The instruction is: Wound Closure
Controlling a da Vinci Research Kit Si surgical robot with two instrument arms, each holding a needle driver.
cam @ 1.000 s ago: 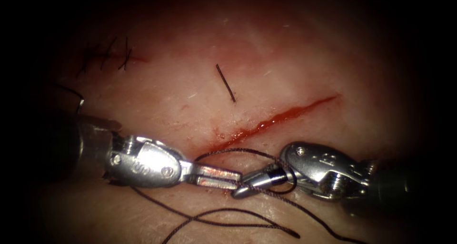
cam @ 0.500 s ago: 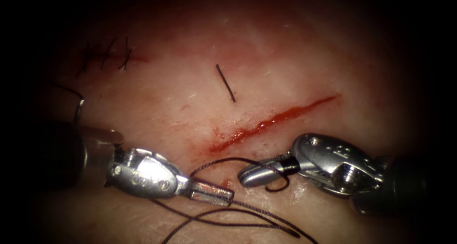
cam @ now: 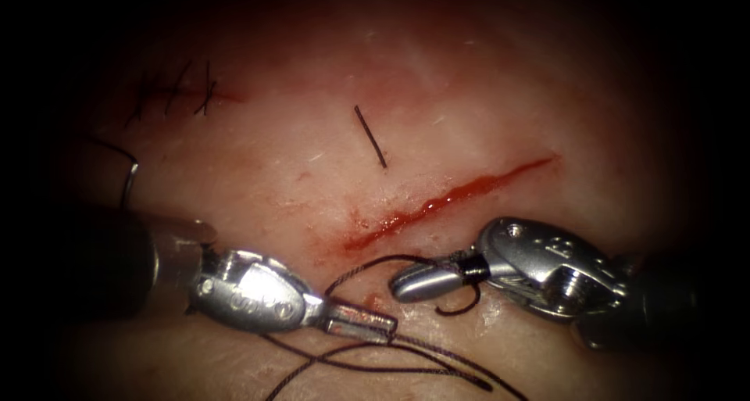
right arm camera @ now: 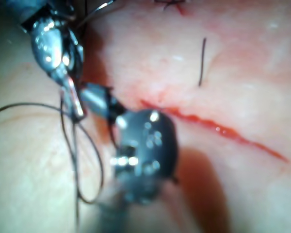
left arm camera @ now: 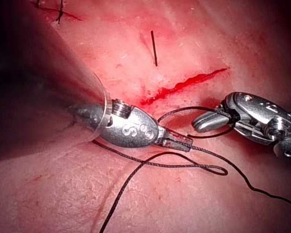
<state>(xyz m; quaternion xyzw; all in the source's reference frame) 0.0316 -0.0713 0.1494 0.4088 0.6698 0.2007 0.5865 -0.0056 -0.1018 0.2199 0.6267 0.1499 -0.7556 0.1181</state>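
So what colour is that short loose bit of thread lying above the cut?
The cut end of thread is dark, nearly black, against pale pink tissue; the endoscope view shows it best.

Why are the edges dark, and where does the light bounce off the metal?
Endoscope view: light pools on the tissue, rim dark; glare on the left tool, shut on the thread, and the right tool, shut, thread looped round it; the needle glints unheld, left of the cut. Left wrist view: the shaft shades the tissue.
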